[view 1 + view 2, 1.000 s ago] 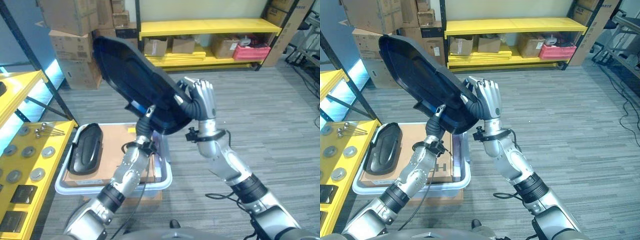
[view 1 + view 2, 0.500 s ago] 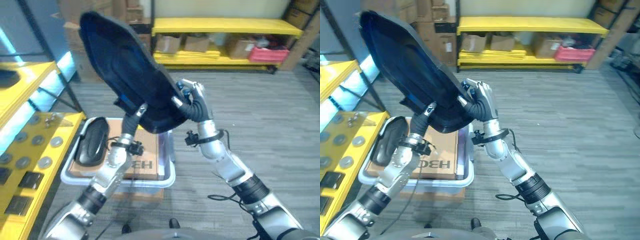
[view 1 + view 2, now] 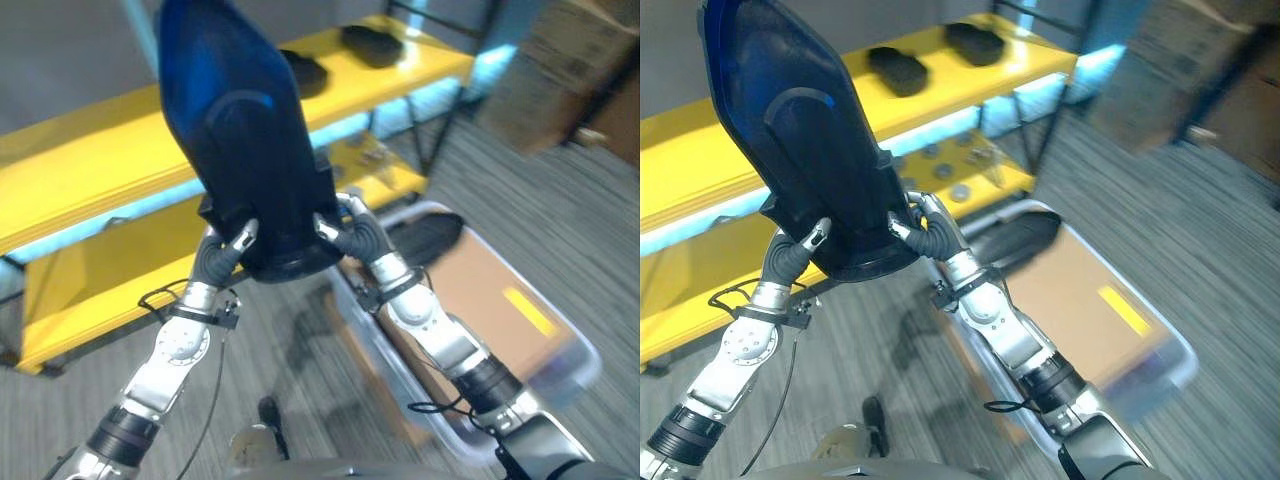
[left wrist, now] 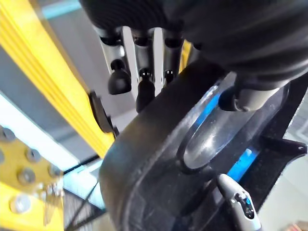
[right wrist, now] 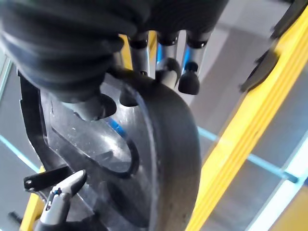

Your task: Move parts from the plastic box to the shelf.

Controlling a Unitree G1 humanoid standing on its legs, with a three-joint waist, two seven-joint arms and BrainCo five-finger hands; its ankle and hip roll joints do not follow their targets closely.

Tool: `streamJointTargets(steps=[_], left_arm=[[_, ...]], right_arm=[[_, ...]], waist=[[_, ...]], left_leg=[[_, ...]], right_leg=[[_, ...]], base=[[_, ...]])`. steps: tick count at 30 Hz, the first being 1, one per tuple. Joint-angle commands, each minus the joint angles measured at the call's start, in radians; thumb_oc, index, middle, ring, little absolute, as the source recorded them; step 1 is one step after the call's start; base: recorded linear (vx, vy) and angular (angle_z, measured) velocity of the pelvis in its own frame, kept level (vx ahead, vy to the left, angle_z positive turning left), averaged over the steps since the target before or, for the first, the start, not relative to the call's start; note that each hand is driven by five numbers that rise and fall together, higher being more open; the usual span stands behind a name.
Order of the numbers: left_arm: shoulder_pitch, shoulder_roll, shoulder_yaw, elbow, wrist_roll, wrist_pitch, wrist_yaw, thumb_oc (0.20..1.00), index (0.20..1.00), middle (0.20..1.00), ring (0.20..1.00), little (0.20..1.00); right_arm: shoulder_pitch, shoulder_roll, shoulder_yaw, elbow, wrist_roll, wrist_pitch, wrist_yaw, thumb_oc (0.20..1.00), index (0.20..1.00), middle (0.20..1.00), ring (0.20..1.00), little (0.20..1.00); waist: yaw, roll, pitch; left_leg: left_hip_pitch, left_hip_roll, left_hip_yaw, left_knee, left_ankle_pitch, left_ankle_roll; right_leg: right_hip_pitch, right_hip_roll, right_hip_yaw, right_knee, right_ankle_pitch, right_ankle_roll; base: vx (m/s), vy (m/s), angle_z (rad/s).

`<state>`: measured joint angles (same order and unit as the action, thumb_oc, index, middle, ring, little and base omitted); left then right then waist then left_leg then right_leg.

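Right now both hands grip the big black part [image 3: 240,150] by its lower end, held upright before the yellow shelf [image 3: 90,150]: left hand [image 3: 222,252] & right hand [image 3: 352,232] fingers curled on the rim. Top-heavy, so it prob could tip or clip the shelf edge; plastic box [image 3: 560,370] close by on the right

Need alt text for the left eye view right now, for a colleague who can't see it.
Both hands, left hand and right hand, grip a large dark molded part by its lower edge, raised before the yellow shelf. Behind the right arm, a clear plastic box holds another dark part.
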<state>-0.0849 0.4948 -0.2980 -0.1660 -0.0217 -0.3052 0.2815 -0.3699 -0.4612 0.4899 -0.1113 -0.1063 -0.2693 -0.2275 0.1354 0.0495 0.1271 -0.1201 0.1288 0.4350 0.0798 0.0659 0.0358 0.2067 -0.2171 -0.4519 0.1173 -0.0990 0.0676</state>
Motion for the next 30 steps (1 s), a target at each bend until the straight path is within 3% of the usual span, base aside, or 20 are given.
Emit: streamJointTargets(steps=[1,4,6,7,8,9,11,12,14,15,17,18,19,24,26,27,28,29,30], left_arm=[[-0.088,0.137,0.171,-0.010,0.090,-0.085,0.073,0.200,0.200,0.200,0.200,0.200],[-0.098,0.149,0.166,-0.029,0.116,-0.094,0.074,0.200,0.200,0.200,0.200,0.200],[-0.119,0.156,0.157,-0.046,0.117,-0.093,0.075,0.200,0.200,0.200,0.200,0.200],[-0.134,0.153,0.147,-0.047,0.118,-0.093,0.079,0.200,0.200,0.200,0.200,0.200],[-0.146,0.150,0.136,-0.042,0.117,-0.093,0.076,0.200,0.200,0.200,0.200,0.200],[-0.168,0.150,0.121,-0.033,0.124,-0.097,0.074,0.200,0.200,0.200,0.200,0.200],[-0.198,0.143,0.096,-0.015,0.120,-0.095,0.059,0.200,0.200,0.200,0.200,0.200],[-0.204,0.143,0.089,-0.014,0.118,-0.096,0.055,0.200,0.200,0.200,0.200,0.200],[-0.218,0.139,0.074,-0.003,0.112,-0.099,0.048,0.200,0.200,0.200,0.200,0.200],[-0.228,0.134,0.065,0.003,0.111,-0.096,0.046,0.200,0.200,0.200,0.200,0.200],[-0.252,0.112,0.040,0.019,0.113,-0.091,0.037,0.200,0.200,0.200,0.200,0.200],[-0.255,0.104,0.035,0.022,0.115,-0.091,0.030,0.200,0.200,0.200,0.200,0.200],[-0.249,0.078,0.034,0.035,0.116,-0.091,0.033,0.200,0.200,0.200,0.200,0.200],[-0.219,0.073,0.064,0.035,0.125,-0.090,0.025,0.200,0.200,0.200,0.200,0.200],[-0.186,0.072,0.094,0.030,0.127,-0.092,0.019,0.200,0.200,0.200,0.200,0.200],[-0.158,0.074,0.121,0.025,0.127,-0.089,0.021,0.200,0.200,0.200,0.200,0.200],[-0.155,0.074,0.122,0.023,0.126,-0.089,0.020,0.200,0.200,0.200,0.200,0.200],[-0.094,0.075,0.179,0.004,0.106,-0.083,0.017,0.200,0.200,0.200,0.200,0.200],[-0.094,0.075,0.179,0.003,0.106,-0.083,0.017,0.200,0.200,0.200,0.200,0.200]], right_arm=[[0.008,-0.041,-0.050,-0.067,0.099,-0.086,0.060,0.200,0.200,0.200,0.200,0.200],[-0.003,-0.024,-0.040,-0.055,0.091,-0.078,0.064,0.200,0.200,0.200,0.200,0.200],[-0.003,-0.014,-0.040,-0.061,0.081,-0.066,0.058,0.200,0.200,0.200,0.200,0.200],[0.010,-0.011,-0.045,-0.068,0.081,-0.065,0.059,0.200,0.200,0.200,0.200,0.200],[0.015,-0.008,-0.052,-0.068,0.079,-0.062,0.059,0.200,0.200,0.200,0.200,0.200],[0.027,-0.008,-0.060,-0.070,0.077,-0.064,0.062,0.200,0.200,0.200,0.200,0.200],[0.066,-0.004,-0.081,-0.083,0.087,-0.064,0.075,0.200,0.200,0.200,0.200,0.200],[0.077,-0.004,-0.085,-0.090,0.098,-0.069,0.079,0.200,0.200,0.200,0.200,0.200],[0.113,-0.011,-0.105,-0.103,0.114,-0.076,0.082,0.200,0.200,0.200,0.200,0.200],[0.131,-0.020,-0.119,-0.109,0.113,-0.078,0.080,0.200,0.200,0.200,0.200,0.200],[0.182,-0.031,-0.159,-0.105,0.140,-0.085,0.088,0.203,0.203,0.203,0.203,0.203],[0.201,-0.035,-0.176,-0.105,0.161,-0.090,0.091,0.391,0.391,0.391,0.391,0.391],[0.250,-0.033,-0.224,-0.095,0.215,-0.097,0.099,1.000,1.000,1.000,1.000,1.000],[0.351,-0.038,-0.317,-0.102,0.309,-0.112,0.128,1.000,1.000,1.000,1.000,1.000],[0.379,-0.038,-0.346,-0.091,0.342,-0.117,0.144,1.000,1.000,1.000,1.000,1.000],[0.386,-0.040,-0.358,-0.083,0.361,-0.118,0.146,1.000,1.000,1.000,1.000,1.000],[0.387,-0.041,-0.357,-0.083,0.362,-0.118,0.147,1.000,1.000,1.000,1.000,1.000],[0.419,-0.063,-0.387,-0.080,0.401,-0.103,0.173,1.000,1.000,1.000,1.000,1.000],[0.418,-0.063,-0.388,-0.080,0.401,-0.102,0.173,1.000,1.000,1.000,1.000,1.000]], waist=[[0.000,-0.020,-0.047],[0.016,-0.027,-0.069],[0.013,-0.035,-0.070],[0.002,-0.042,-0.067],[-0.009,-0.043,-0.063],[-0.019,-0.041,-0.060],[-0.030,-0.029,-0.063],[-0.037,-0.020,-0.061],[-0.058,0.003,-0.055],[-0.076,0.009,-0.047],[-0.114,0.007,-0.026],[-0.123,0.001,-0.021],[-0.144,-0.004,-0.015],[-0.173,-0.011,-0.016],[-0.177,-0.008,-0.029],[-0.177,-0.005,-0.029],[-0.178,0.000,-0.031],[-0.161,-0.005,0.005],[-0.163,-0.004,0.002]], left_leg=[[0.039,0.030,-0.148,-0.035,-0.070,-0.168],[0.033,-0.059,-0.180,-0.027,-0.109,-0.128],[0.039,-0.122,-0.195,-0.024,-0.134,-0.096],[0.040,-0.159,-0.211,-0.020,-0.144,-0.077],[0.045,-0.174,-0.228,-0.020,-0.150,-0.065],[0.050,-0.181,-0.237,-0.024,-0.153,-0.055],[0.074,-0.181,-0.267,-0.045,-0.155,-0.048],[0.079,-0.181,-0.283,-0.053,-0.153,-0.044],[0.105,-0.173,-0.311,-0.080,-0.154,-0.040],[0.119,-0.173,-0.326,-0.086,-0.157,-0.037],[0.149,-0.190,-0.368,-0.096,-0.165,-0.030],[0.158,-0.201,-0.387,-0.098,-0.170,-0.026],[0.182,-0.216,-0.416,-0.098,-0.188,-0.025],[0.208,-0.220,-0.450,-0.051,-0.237,-0.030],[0.205,-0.217,-0.443,0.004,-0.250,-0.053],[0.185,-0.218,-0.431,0.085,-0.231,-0.082],[0.184,-0.214,-0.431,0.097,-0.247,-0.081],[0.021,-0.204,-0.404,0.510,-0.133,-0.193],[0.009,-0.203,-0.406,0.518,-0.130,-0.193]], right_leg=[[-0.063,-0.001,0.048,-0.037,-0.087,0.090],[-0.034,-0.103,0.019,-0.037,-0.020,0.125],[-0.045,-0.182,0.028,0.029,0.099,0.143],[-0.056,-0.208,0.077,0.072,0.182,0.157],[-0.077,-0.206,0.140,0.113,0.219,0.158],[-0.104,-0.173,0.239,0.140,0.231,0.153],[-0.133,-0.082,0.421,0.145,0.175,0.156],[-0.154,-0.051,0.464,0.132,0.141,0.153],[-0.218,0.034,0.507,0.119,0.005,0.129],[-0.249,0.081,0.527,0.120,-0.034,0.118],[-0.283,0.178,0.585,0.098,-0.055,0.105],[-0.288,0.208,0.605,0.081,-0.046,0.098],[-0.297,0.239,0.615,0.053,-0.015,0.098],[-0.287,0.244,0.618,0.028,-0.001,0.089],[-0.260,0.240,0.616,0.015,-0.005,0.078],[-0.253,0.239,0.619,0.011,0.002,0.074],[-0.249,0.243,0.618,0.012,-0.007,0.073],[-0.173,0.226,0.624,0.005,-0.037,0.034],[-0.179,0.227,0.622,0.003,-0.032,0.035]], base=[[0.21,0.323,1.08],[0.25,0.389,0.81],[0.23,0.370,0.52],[0.20,0.271,0.71],[0.17,0.208,0.91],[0.23,0.161,1.09],[0.31,0.147,1.01],[0.32,0.138,0.59],[0.28,0.106,0.15],[0.26,0.074,0.19],[0.22,0.031,0.58],[0.28,-0.052,1.09],[0.23,-0.054,1.16],[0.20,-0.105,0.64],[0.21,-0.146,0.39],[0.16,-0.089,0.31],[0.27,-0.168,-0.06],[0.21,-0.129,-0.04],[0.17,-0.174,0.18]])
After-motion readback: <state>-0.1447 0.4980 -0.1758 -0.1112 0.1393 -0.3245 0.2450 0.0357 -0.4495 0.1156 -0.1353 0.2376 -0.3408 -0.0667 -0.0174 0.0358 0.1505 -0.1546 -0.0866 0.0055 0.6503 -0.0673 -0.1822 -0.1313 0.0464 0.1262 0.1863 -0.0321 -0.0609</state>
